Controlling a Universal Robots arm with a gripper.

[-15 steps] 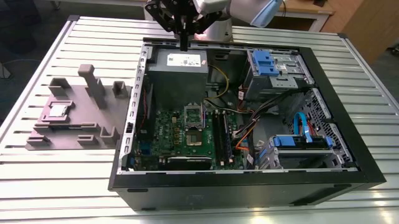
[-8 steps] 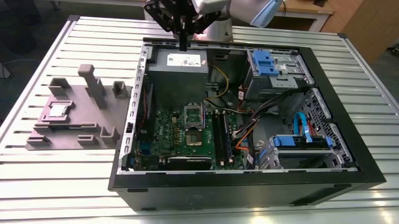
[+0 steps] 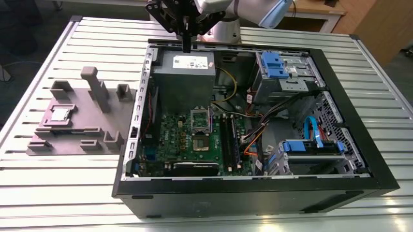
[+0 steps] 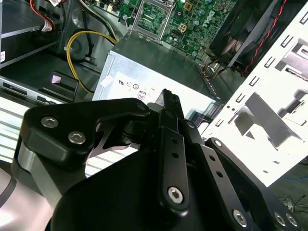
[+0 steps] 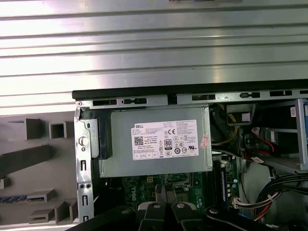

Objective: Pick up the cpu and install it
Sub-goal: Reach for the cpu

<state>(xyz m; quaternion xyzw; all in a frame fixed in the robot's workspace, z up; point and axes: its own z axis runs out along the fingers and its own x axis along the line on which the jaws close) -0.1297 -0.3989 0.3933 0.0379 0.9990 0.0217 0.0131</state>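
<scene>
The counter (image 3: 65, 193) is a silver metal top built of long parallel ribs, bright where light catches them. Two things lie directly on it. An open black computer case (image 3: 258, 203) lies on its side below the gripper (image 3: 187, 50), which hangs over one edge of the case while the rest of the case stretches away from it. A grey moulded fixture (image 3: 84, 130) lies flat well off to the exterior view's left of the gripper. It is just beside the case wall; whether they touch cannot be told. In the first wrist view, bare ribs of the counter (image 5: 154, 43) run past the case rim (image 5: 192, 91) and alongside the fixture (image 5: 38, 173).
</scene>
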